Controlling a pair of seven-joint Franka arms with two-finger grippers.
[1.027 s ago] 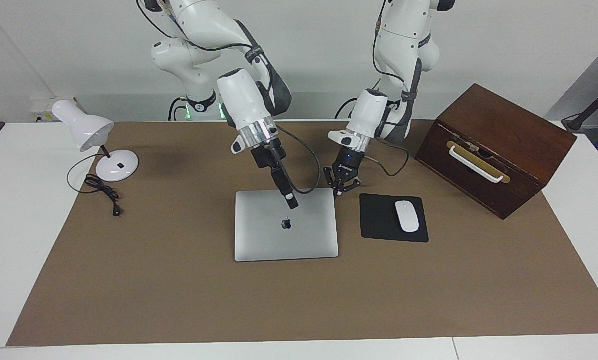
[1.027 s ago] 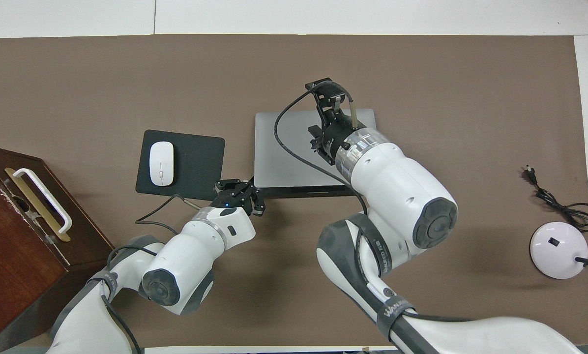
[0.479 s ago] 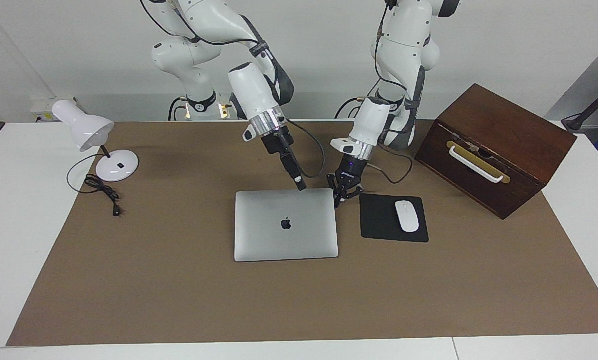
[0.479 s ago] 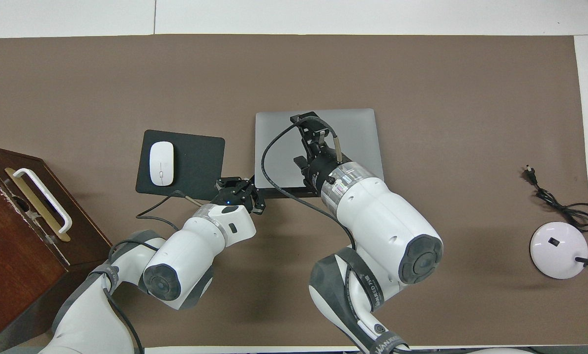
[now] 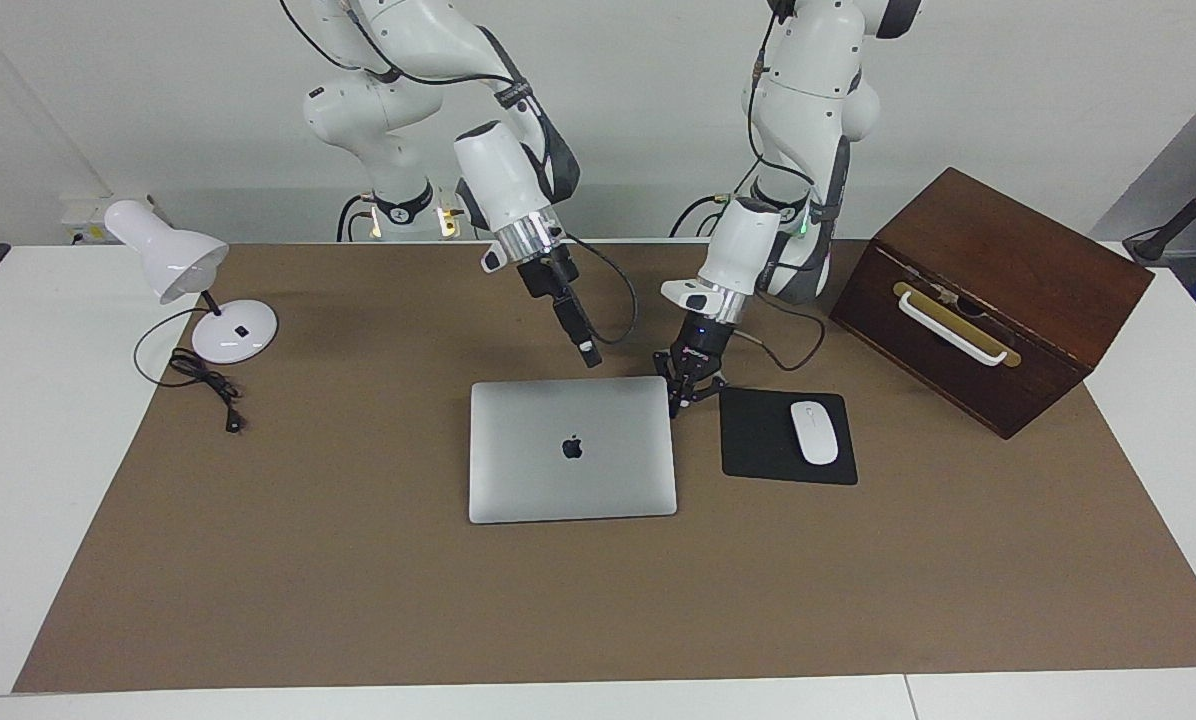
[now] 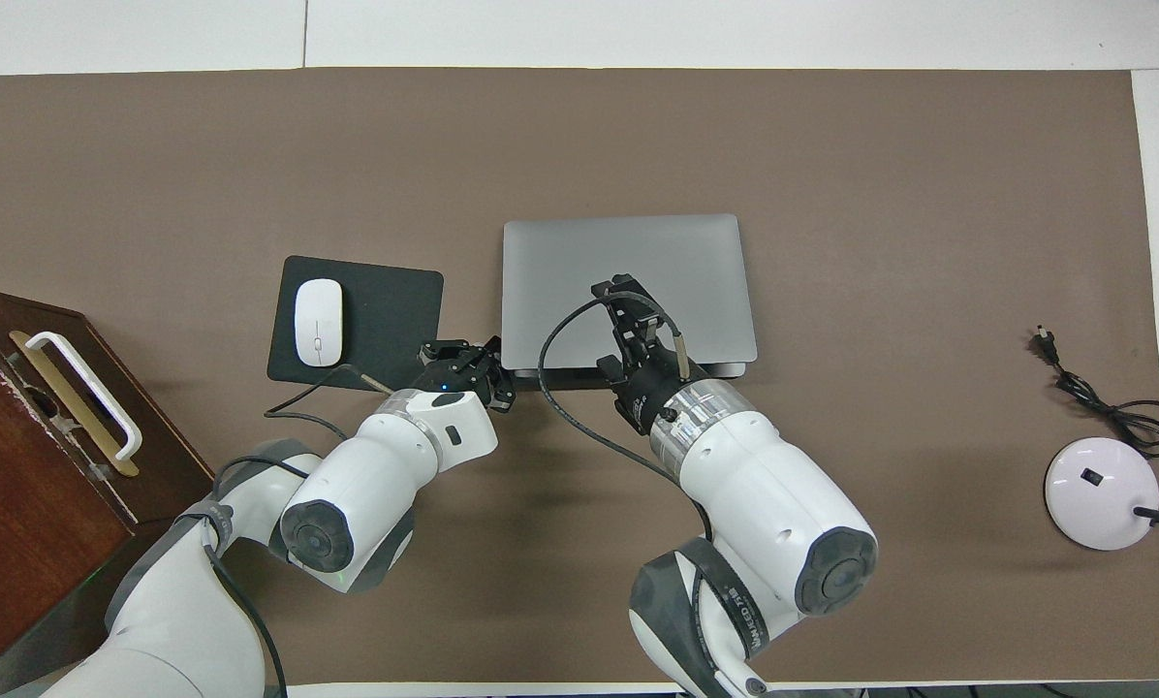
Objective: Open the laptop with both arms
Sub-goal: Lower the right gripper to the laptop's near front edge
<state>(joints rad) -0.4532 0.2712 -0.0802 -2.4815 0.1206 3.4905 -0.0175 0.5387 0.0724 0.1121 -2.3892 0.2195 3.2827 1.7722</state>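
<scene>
The silver-grey laptop [image 5: 572, 480] lies partly open on the brown mat, apple logo up; it also shows in the overhead view [image 6: 560, 271]. My left gripper [image 5: 685, 390] is low at the laptop's corner nearest the robots, toward the left arm's end, between the laptop and the mouse pad. Its fingers are shut. I cannot tell if it touches the laptop. My right gripper [image 5: 587, 353] hangs tilted in the air over the laptop's edge nearest the robots; in the overhead view [image 6: 631, 302] it covers part of the lid.
A black mouse pad [image 5: 758, 445] with a white mouse [image 5: 815, 432] lies beside the laptop toward the left arm's end. A dark wooden box [image 5: 988, 300] with a white handle stands past it. A white desk lamp [image 5: 173, 262] and its cable [image 5: 208, 385] are at the right arm's end.
My right gripper has drawn back from over the lid's middle to over the edge nearest the robots and has come down. My left gripper has stayed at the corner, a little lower.
</scene>
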